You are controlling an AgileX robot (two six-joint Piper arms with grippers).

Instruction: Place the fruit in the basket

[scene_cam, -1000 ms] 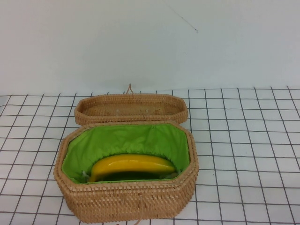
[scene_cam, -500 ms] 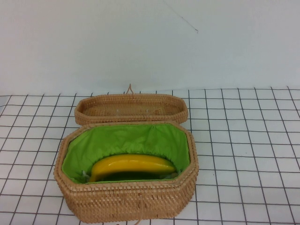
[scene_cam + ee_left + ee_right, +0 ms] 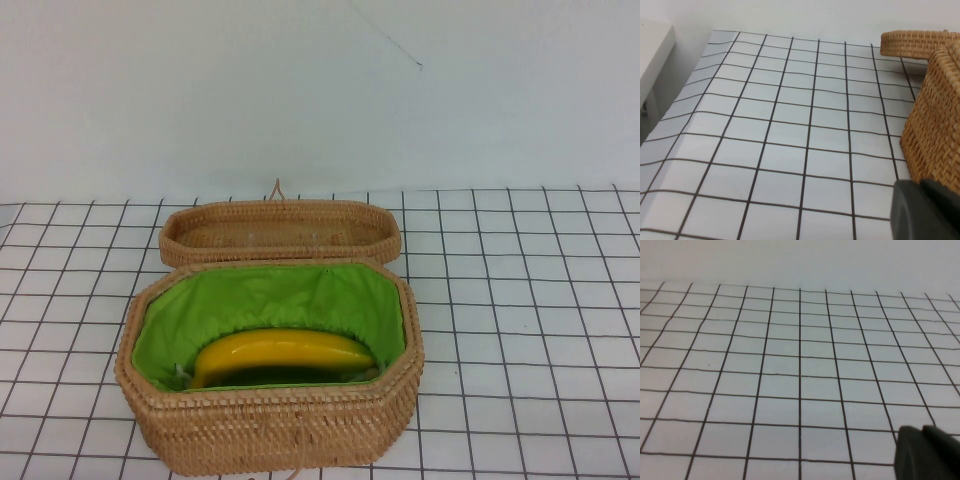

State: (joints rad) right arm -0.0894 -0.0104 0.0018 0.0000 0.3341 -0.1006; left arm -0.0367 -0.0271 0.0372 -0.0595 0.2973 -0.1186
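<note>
The left gripper (image 3: pixel 925 210) shows only as a dark grey corner at the edge of the left wrist view, hanging well above the gridded table (image 3: pixel 790 130) just beside the basket's (image 3: pixel 935 125) woven side wall. Too little of it is visible to tell whether its fingers are apart or together. The right gripper (image 3: pixel 927 452) is much the same — a dark corner in the right wrist view, above bare grid squares of the table, and its fingers' state cannot be told either. Neither gripper nor either arm appears in the high view.

Outward from there, the basket (image 3: pixel 270 425) sits on the table near the front edge of the high view, roughly central. It is octagonal, tan wicker, lined with bright green fabric (image 3: pixel 270 300). Its lid (image 3: pixel 280 230) is open, lying behind the basket against the back rim, hollow side up, with a small loop at its far edge.

The banana (image 3: pixel 285 352) lies inside the basket on the lining, close to the front wall, running lengthwise with its curve arched upward. Its left end dips towards the lining and looks slightly darker, possibly greenish.
</note>
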